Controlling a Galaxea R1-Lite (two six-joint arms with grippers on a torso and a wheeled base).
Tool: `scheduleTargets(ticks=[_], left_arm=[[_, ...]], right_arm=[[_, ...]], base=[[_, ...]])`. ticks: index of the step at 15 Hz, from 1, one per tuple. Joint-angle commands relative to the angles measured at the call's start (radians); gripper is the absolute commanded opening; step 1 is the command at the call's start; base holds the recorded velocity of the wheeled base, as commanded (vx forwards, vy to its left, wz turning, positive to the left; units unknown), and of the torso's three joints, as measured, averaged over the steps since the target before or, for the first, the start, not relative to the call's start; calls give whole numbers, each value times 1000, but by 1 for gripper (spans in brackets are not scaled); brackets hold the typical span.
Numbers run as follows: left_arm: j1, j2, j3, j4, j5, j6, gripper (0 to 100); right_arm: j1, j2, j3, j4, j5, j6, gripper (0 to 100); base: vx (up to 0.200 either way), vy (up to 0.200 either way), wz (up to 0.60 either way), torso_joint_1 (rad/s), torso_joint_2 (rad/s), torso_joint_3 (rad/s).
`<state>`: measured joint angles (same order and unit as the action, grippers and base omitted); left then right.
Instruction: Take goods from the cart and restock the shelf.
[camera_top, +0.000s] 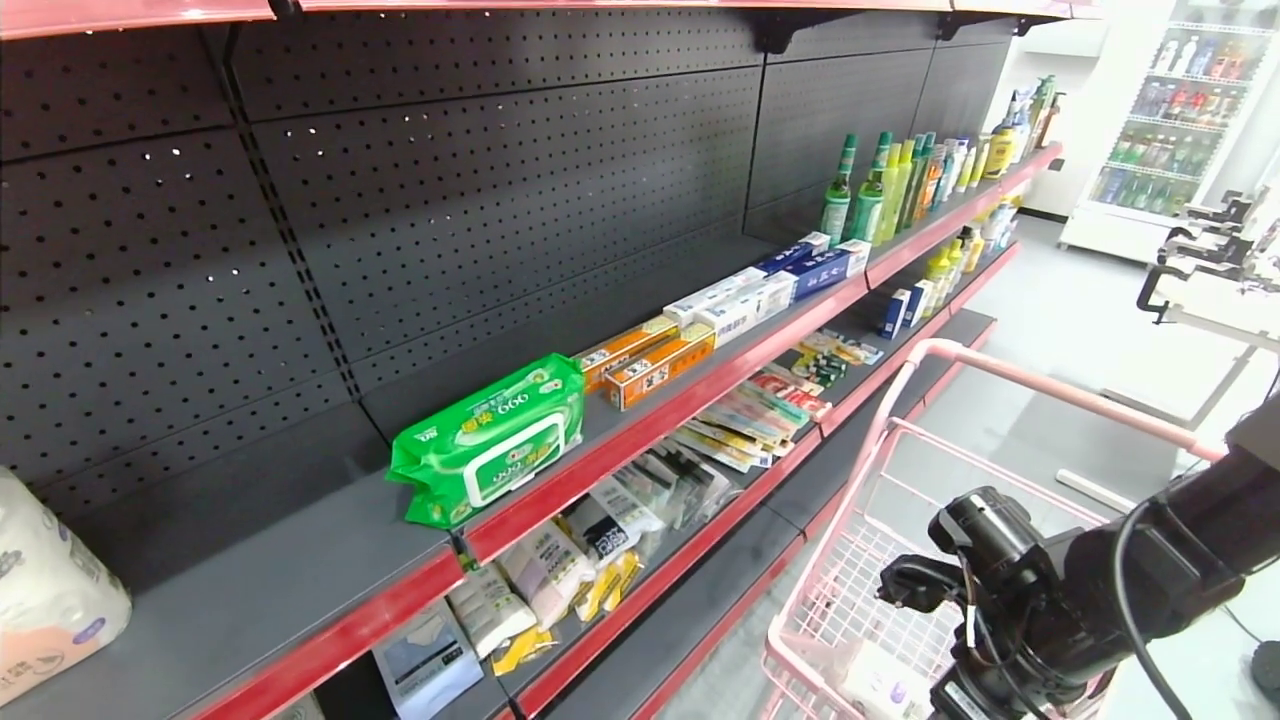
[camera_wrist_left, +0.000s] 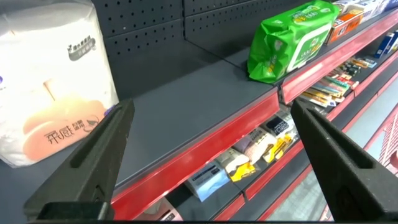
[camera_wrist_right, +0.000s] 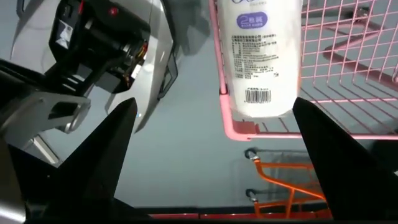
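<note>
Shop shelving with a black pegboard back fills the scene, with a pink wire cart (camera_top: 1000, 365) parked in the aisle beside it.

The right gripper (camera_wrist_right: 214, 102) hangs with its fingers spread wide and nothing between them. Just beyond the fingers, a white packet with a purple label (camera_wrist_right: 258, 56) lies in the cart against the pink rim (camera_wrist_right: 323, 127), and the fingers do not touch it. The right arm comes in from the robot's right, bends at the elbow and tips its wrist down into the basket.

The left gripper (camera_wrist_left: 211, 106) is also spread wide and holds nothing. It faces the grey shelf deck (camera_wrist_left: 186, 106) at deck height. A white pack of tissue rolls (camera_wrist_left: 50, 87) is on one side of it and a green pack of wet wipes (camera_wrist_left: 289, 40) on the other, both well apart from the fingers.

The wipes lean at the front of the deck near its red edge. Orange toothpaste boxes (camera_top: 655, 362) come after them along the shelf, then white and blue boxes, then green bottles (camera_top: 870, 190).

Restocking looks partly done at most. The deck is bare between the tissue pack and the wipes, and at least the white packet is left in the cart. The likely step in hand is for the right arm to pick up that packet. How much else the basket holds is hidden behind the arm.
</note>
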<state>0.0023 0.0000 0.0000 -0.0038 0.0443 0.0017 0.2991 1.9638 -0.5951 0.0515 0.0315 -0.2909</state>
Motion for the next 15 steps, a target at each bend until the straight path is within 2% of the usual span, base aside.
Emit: scheduleTargets(ticks=[1,4,6,11,15], left_arm=[[1,0,0,-1,0,0,100],[1,0,0,-1,0,0,100],[1,0,0,-1,0,0,100],[1,0,0,-1,0,0,100],[1,0,0,-1,0,0,100]], right_arm=[[8,3,0,-1,1,-17,100],[20,29,-11,-13,-1,-30,100],[20,55,0,-76,-15,-37,100],[14,64,0,-78,-21,-62,100],[-15,113,-20,-87,-21,-76,100]], base=[[0,0,0,-124,261,154],[0,0,0,-144,321,170],[0,0,0,-154,337,186],[0,0,0,-135,321,174],[0,0,0,-8,20,10]])
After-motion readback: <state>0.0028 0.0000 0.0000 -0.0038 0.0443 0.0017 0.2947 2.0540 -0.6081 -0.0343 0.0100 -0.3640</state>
